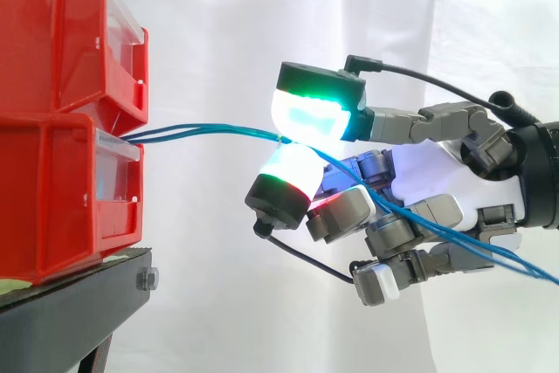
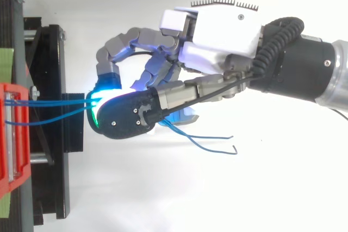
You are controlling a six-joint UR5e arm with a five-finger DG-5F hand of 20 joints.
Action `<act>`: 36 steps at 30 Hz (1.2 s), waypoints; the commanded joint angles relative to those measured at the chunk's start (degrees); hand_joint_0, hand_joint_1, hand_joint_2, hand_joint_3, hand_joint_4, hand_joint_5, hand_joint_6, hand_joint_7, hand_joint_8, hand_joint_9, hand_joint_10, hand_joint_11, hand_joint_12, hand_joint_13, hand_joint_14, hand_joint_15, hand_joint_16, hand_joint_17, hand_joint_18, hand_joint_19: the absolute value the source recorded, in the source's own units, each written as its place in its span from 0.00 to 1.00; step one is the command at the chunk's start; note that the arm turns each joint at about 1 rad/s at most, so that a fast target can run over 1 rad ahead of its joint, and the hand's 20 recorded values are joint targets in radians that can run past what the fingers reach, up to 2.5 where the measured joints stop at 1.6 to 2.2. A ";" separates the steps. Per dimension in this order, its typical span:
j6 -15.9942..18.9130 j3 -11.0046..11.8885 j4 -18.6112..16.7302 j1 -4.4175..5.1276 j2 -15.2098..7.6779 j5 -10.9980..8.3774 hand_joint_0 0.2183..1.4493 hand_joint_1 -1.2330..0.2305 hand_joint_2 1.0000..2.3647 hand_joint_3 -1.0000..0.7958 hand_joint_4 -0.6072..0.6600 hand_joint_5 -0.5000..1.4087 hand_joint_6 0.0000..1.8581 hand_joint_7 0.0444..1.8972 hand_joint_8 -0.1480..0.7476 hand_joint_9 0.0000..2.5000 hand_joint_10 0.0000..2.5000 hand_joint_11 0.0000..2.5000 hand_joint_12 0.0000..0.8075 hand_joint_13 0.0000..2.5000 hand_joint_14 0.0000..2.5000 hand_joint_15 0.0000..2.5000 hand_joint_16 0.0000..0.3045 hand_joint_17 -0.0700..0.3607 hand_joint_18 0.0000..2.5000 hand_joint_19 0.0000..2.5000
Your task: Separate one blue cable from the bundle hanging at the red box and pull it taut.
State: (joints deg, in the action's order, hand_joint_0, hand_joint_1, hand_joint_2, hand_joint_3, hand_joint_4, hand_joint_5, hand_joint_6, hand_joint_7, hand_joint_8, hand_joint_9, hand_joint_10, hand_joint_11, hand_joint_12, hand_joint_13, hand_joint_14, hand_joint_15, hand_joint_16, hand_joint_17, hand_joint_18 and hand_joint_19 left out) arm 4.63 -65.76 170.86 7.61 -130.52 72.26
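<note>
Blue cable [image 1: 175, 132] runs level from red box [image 1: 61, 198] to pinching fingers [image 1: 306, 115].

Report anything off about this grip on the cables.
The fingers pinch where at least two blue cables from the lower red bin converge, so the grip seems to hold more than one. In the top view one strand sags rather than running taut.

The upper bin [image 1: 61, 32] sits on the lower bin [image 1: 52, 207], which sits on the stand [image 1: 70, 312] — all at 9 o'clock. The cables [image 1: 210, 131] run from the lower bin toward 3 o'clock — between the pads [image 1: 306, 115] of the hand [image 1: 432, 168].
</note>
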 commanded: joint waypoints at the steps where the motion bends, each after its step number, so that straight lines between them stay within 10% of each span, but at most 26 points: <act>1: -0.15 0.01 0.00 -0.22 0.00 -0.02 0.33 0.33 0.01 0.45 0.52 0.16 0.49 0.64 0.49 0.45 0.00 0.56 0.42 0.55 0.19 0.68 0.16 0.42 0.43 0.32; 11: -0.24 0.01 0.00 0.04 0.00 -0.28 0.45 0.28 0.00 0.28 0.50 0.16 0.49 0.68 0.46 0.44 0.00 0.55 0.40 0.55 0.14 0.72 0.15 0.40 0.41 0.31; 21: -0.24 0.01 0.00 0.39 -0.08 -0.37 0.30 0.29 0.00 0.28 0.59 0.17 0.48 0.64 0.47 0.45 0.00 0.56 0.42 0.55 0.13 0.72 0.15 0.40 0.42 0.33; 29: -0.24 -0.07 0.00 0.39 0.00 -0.37 0.30 0.56 0.00 0.28 0.59 0.17 0.46 0.57 0.46 0.46 0.01 0.56 0.42 0.55 0.13 0.71 0.15 0.41 0.41 0.34; 36: -0.24 0.01 0.00 0.39 -0.08 -0.37 0.32 0.40 0.01 0.39 0.56 0.16 0.47 0.60 0.47 0.45 0.00 0.56 0.41 0.55 0.12 0.72 0.16 0.41 0.41 0.34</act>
State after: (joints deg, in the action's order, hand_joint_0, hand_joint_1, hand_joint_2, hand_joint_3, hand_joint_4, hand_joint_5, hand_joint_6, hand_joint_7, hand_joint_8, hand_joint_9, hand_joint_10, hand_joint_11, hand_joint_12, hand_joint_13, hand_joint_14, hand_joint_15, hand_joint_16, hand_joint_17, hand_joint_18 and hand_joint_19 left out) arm 4.40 -65.76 170.86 8.00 -130.56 71.91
